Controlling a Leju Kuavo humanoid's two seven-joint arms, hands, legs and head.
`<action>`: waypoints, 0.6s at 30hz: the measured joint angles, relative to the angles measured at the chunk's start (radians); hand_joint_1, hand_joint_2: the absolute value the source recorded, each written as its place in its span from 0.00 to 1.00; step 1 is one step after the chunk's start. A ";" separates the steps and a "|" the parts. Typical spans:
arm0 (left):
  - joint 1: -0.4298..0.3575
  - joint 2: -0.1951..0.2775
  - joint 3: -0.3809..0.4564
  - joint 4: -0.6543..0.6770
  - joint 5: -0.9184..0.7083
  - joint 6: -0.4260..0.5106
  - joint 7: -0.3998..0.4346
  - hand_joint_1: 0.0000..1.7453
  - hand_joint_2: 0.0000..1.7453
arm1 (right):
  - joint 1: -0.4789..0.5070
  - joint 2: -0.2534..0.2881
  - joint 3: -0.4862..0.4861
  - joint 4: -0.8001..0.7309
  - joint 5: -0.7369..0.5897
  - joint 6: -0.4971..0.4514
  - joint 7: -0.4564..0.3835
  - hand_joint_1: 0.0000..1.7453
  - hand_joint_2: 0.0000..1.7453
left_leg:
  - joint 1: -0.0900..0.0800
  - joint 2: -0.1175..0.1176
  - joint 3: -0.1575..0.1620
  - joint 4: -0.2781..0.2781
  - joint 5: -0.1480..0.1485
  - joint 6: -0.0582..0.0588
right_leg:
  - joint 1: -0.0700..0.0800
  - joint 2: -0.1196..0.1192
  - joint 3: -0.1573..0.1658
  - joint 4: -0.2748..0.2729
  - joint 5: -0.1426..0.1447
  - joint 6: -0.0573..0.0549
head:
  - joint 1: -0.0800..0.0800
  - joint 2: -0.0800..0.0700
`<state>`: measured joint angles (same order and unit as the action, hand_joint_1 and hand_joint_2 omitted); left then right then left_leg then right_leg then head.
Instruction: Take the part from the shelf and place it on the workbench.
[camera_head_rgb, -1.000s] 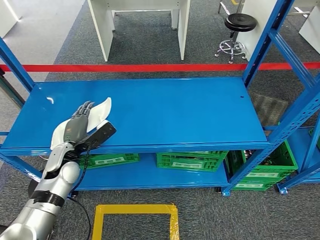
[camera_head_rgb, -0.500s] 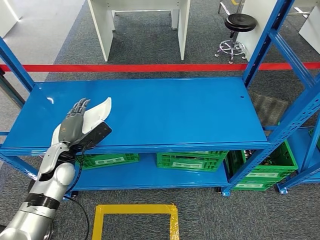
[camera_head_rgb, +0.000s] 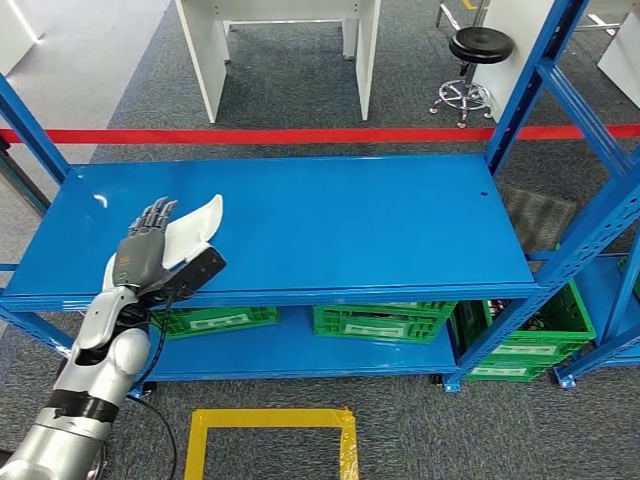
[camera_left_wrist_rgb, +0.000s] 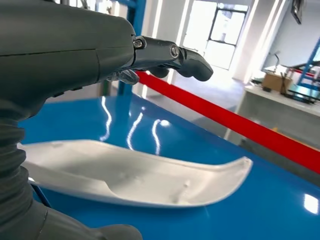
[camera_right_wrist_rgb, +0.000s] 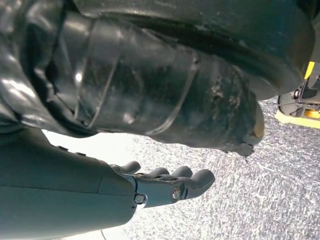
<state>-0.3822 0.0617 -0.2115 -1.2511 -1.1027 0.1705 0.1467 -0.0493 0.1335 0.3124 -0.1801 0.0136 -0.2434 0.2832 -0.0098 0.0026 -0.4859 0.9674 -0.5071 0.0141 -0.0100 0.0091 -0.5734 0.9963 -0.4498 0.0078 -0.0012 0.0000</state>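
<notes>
Left hand (camera_head_rgb: 143, 252) has slid a bit further left over the white part (camera_head_rgb: 198, 224) vs a sec ago; fingers spread above it, not yet gripping; part lies on blue shelf (camera_head_rgb: 340, 220), near-left; right hand (camera_right_wrist_rgb: 166, 185) hangs released; grasp pending.

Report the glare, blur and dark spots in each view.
Head view: sharp and evenly lit, one small glint on the blue shelf. Left wrist view: streaks of window glare on the shelf behind the white part, background overexposed and soft. Right wrist view: mostly dark, right hand dim against a blown-out floor patch.
</notes>
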 joint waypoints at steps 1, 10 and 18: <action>0.000 0.002 -0.002 0.000 -0.027 0.002 0.011 0.00 1.00 | 0.000 0.000 0.000 0.000 0.002 0.002 0.001 0.00 0.00 | 0.000 0.000 0.000 0.000 0.000 0.000 | 0.000 0.000 0.000 0.000 0.000 0.000 | 0.000 0.000; 0.012 0.000 -0.073 0.024 -0.187 0.007 0.055 0.00 1.00 | -0.001 0.000 0.000 0.000 0.010 0.012 0.009 0.00 0.00 | 0.000 0.000 0.000 0.000 0.000 0.000 | 0.000 0.000 0.000 0.000 0.000 0.000 | 0.000 0.000; 0.017 -0.013 -0.111 0.070 -0.239 0.014 0.082 0.00 1.00 | -0.001 0.000 0.000 0.000 0.009 0.020 0.005 0.00 0.00 | 0.000 0.000 0.000 0.000 0.000 0.000 | 0.000 0.000 0.000 0.000 0.000 0.000 | 0.000 0.000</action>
<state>-0.3656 0.0491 -0.3230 -1.1810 -1.3417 0.1848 0.2290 -0.0503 0.1335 0.3127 -0.1801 0.0230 -0.2238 0.2878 -0.0099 0.0026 -0.4860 0.9675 -0.5071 0.0142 -0.0101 0.0091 -0.5735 0.9962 -0.4497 0.0077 -0.0012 0.0000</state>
